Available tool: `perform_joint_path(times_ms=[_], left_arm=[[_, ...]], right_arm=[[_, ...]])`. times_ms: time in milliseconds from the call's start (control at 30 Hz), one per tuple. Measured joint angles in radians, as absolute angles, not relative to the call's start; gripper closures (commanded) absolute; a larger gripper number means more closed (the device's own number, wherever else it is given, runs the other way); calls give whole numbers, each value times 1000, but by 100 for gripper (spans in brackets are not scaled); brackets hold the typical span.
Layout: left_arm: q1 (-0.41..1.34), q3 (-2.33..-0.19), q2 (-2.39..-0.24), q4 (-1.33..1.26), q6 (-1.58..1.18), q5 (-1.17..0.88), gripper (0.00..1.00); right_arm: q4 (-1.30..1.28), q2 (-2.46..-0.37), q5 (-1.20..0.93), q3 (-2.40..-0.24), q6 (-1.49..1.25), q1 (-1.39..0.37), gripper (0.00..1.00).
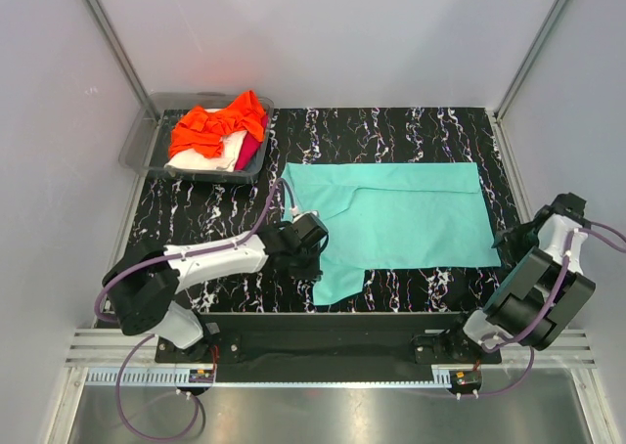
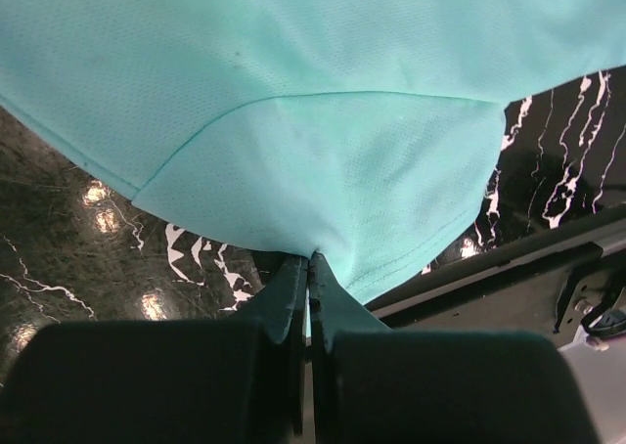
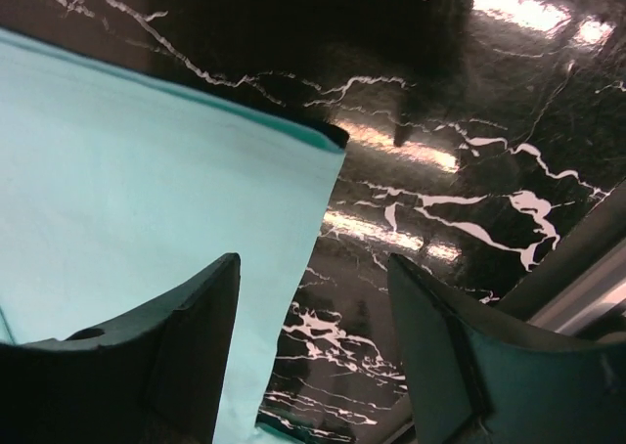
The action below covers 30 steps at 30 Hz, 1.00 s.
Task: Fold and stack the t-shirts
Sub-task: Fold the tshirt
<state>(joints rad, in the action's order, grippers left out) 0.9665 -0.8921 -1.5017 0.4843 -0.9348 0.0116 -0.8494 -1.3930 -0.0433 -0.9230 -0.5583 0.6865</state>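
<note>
A turquoise-teal t-shirt (image 1: 401,214) lies spread on the black marbled table, one sleeve hanging toward the near edge. My left gripper (image 1: 311,241) is shut on the edge of this shirt near its sleeve; the left wrist view shows the cloth (image 2: 323,131) pinched between the closed fingers (image 2: 290,288). My right gripper (image 1: 518,241) is open and empty, just off the shirt's right edge; in the right wrist view the shirt's corner (image 3: 147,219) lies ahead of the gap between the fingers. Orange (image 1: 220,123), cream-white (image 1: 217,155) and magenta-red (image 1: 249,149) shirts lie piled in a tray.
The grey plastic tray (image 1: 147,141) stands at the table's far left corner. A black rail (image 1: 333,332) runs along the near edge between the arm bases. White walls and metal posts close in the table on three sides.
</note>
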Motion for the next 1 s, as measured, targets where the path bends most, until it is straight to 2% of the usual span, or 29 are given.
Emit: perform_joint_path(times_ms=[167,333,433,533,567,600,1000], left_arm=[[959,-898,-1500,490,-893,-13,100],[950,-898,-1493,500,-865,-23,100],[947,-898,-1475,504,-852,-27,100],[944,-899,-1453,505,-836,-28,100],[944,-900,-1448,506,-833,-28,100],[943,-902,-1442,506,-830,-28,100],[939,-903,-1395,508,-815,-27,100]], right_arm=[[-778,-1395,-47,-871,-571,724,30],[-702,-1397,-62,-817,-581,726,34],[-665,-1399,-70,-799,-587,726,47],[-633,-1415,-70,-798,-593,726,49],[-623,-1422,-70,-798,-595,726,57],[-614,-1429,-70,-798,-596,726,59],[-575,-1457,-62,-774,-604,726,58]])
